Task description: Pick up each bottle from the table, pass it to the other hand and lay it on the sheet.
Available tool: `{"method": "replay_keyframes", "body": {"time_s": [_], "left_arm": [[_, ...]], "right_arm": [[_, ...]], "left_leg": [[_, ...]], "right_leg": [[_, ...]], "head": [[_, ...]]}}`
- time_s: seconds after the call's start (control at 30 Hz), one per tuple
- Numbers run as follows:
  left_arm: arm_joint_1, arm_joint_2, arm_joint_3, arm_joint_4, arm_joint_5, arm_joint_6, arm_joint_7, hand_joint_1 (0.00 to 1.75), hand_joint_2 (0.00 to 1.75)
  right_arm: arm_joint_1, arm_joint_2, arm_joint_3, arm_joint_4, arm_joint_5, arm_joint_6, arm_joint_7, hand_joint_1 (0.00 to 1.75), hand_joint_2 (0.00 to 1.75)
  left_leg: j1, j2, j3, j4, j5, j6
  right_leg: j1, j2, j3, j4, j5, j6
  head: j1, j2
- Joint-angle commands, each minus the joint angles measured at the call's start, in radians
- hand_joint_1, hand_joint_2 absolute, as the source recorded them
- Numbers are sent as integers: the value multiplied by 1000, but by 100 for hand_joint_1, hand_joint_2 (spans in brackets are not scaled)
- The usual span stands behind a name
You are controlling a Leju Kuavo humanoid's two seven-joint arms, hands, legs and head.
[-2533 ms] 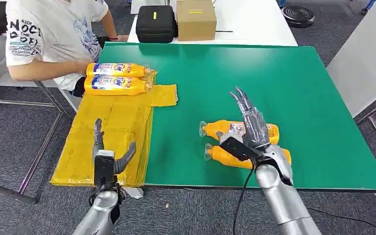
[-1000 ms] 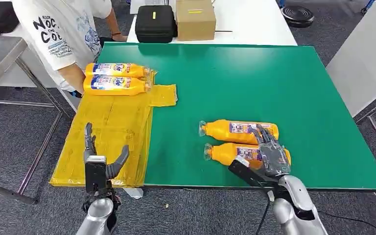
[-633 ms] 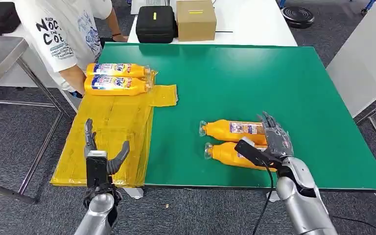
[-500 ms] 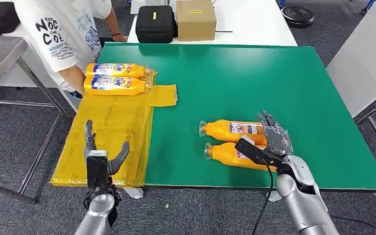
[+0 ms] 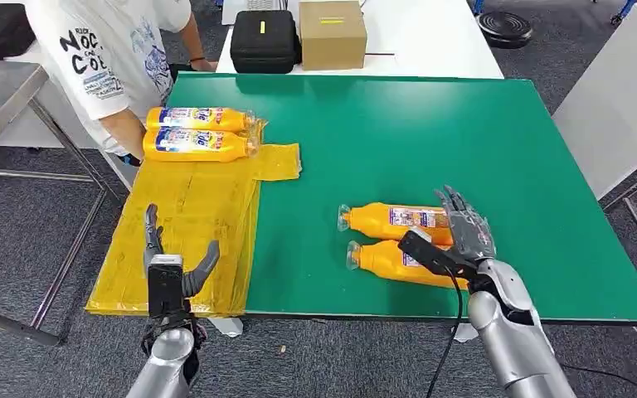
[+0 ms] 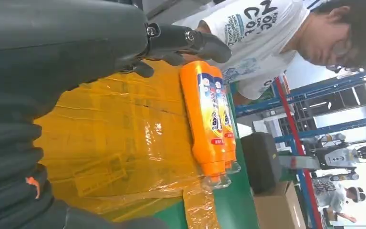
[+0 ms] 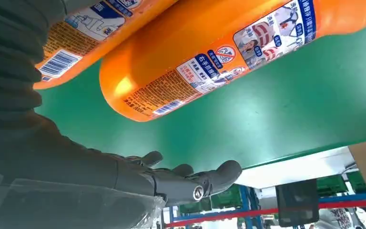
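Person (image 5: pixel 108 58) in a white printed shirt stands at the far left corner of the green table (image 5: pixel 464 133), and that is where I start my sweep. Just in front of them, two orange bottles (image 5: pixel 199 131) lie side by side at the far end of the yellow sheet (image 5: pixel 187 240), touching each other, caps toward the table's middle; I see the same pair from the left wrist camera (image 6: pixel 209 119). My left hand (image 5: pixel 170 265) hovers over the near end of the sheet, fingers spread apart and holding nothing. Further right, on the bare green surface near the front edge, two more orange bottles lie parallel with caps pointing left: the farther one (image 5: pixel 390 220) and the nearer one (image 5: pixel 381 264), close together. My right hand (image 5: pixel 460 240) sits at the base end of these two, fingers extended and apart, thumb out toward the nearer bottle; I cannot see it gripping either one. On the white table beyond, a black case (image 5: pixel 264 39) stands beside a cardboard box (image 5: pixel 332 33).
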Motion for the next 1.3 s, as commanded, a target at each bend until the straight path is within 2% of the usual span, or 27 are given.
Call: {"method": "replay_keyframes", "body": {"time_s": [0.03,0.2,0.23,0.33,0.43,0.57,0.63,0.77,0.9,0.97,1.0,1.07,1.13,1.23,1.3], "left_arm": [[-18,21,7,49,-44,35,36,0,175],[16,22,20,-11,-58,47,22,0,175],[18,19,23,-18,-57,45,16,0,175],[18,20,20,-20,-63,44,10,0,175],[10,20,19,-9,-58,48,0,0,175],[48,26,13,-46,-41,70,-35,0,175],[54,23,10,-55,-43,74,-41,0,175],[58,26,3,-67,-45,76,-41,0,175],[58,37,2,-58,-37,77,-30,0,175],[58,38,3,-57,-37,76,-30,0,175],[58,38,3,-57,-37,76,-30,0,175],[57,38,3,-57,-37,75,-29,0,175],[56,37,4,-57,-37,75,-27,0,175],[57,43,13,-53,-24,64,-7,0,175],[65,45,19,-50,-15,50,6,0,175]], "right_arm": [[0,-13,50,55,-43,32,-32,0,175],[-49,7,97,-5,-45,-14,-78,0,175],[-37,16,96,-55,-51,-44,-98,0,175],[18,9,93,-234,-133,2,-108,0,175],[61,-21,61,-323,-223,46,-130,0,175],[179,-52,3,-436,-268,17,-178,0,175],[169,-56,-13,-447,-271,17,-173,0,175],[166,-53,-47,-479,-262,21,-155,0,175],[285,-129,-122,-537,-372,195,-130,0,175],[292,-135,-130,-536,-377,199,-137,0,175],[292,-135,-130,-536,-377,199,-137,0,175],[286,-128,-130,-535,-377,199,-137,0,175],[282,-128,-128,-532,-372,209,-134,0,175],[332,-228,-172,-544,-454,274,-90,0,175],[415,-244,-233,-587,-456,285,-87,0,175]], "left_leg": [[1,0,4,-1,-1,-2],[1,5,6,0,-3,-2],[1,4,3,0,-2,-2],[1,4,5,1,-4,-3],[1,0,1,0,-2,-2],[2,-3,5,0,-4,-2],[0,-2,1,-1,-1,-1],[0,2,3,1,-5,-2],[1,-4,4,0,-4,-2],[-1,-4,0,-1,-2,-1],[1,-4,5,0,-4,-2],[0,-1,1,0,-3,-1],[1,2,4,1,-6,-2],[1,-1,2,0,-4,-2],[0,-3,3,0,-4,-1]], "right_leg": [[1,0,4,-1,-1,-1],[1,4,5,0,-2,-2],[1,4,2,0,-1,-2],[2,3,4,2,-3,-3],[1,0,1,1,-2,-1],[2,-3,7,0,-5,-2],[0,-2,2,0,-2,-1],[0,1,3,1,-4,-2],[1,-5,5,0,-4,-2],[-1,-3,1,-1,-2,-1],[1,-4,6,-1,-4,-2],[0,0,2,0,-2,-1],[1,1,5,0,-4,-2],[0,-2,3,0,-3,-1],[0,-4,4,0,-4,-1]], "head": [[0,0],[0,0],[0,0],[0,0],[0,0],[0,0],[0,0],[0,0],[0,0],[0,0],[0,0],[0,0],[0,0],[0,0],[-1,0]]}}
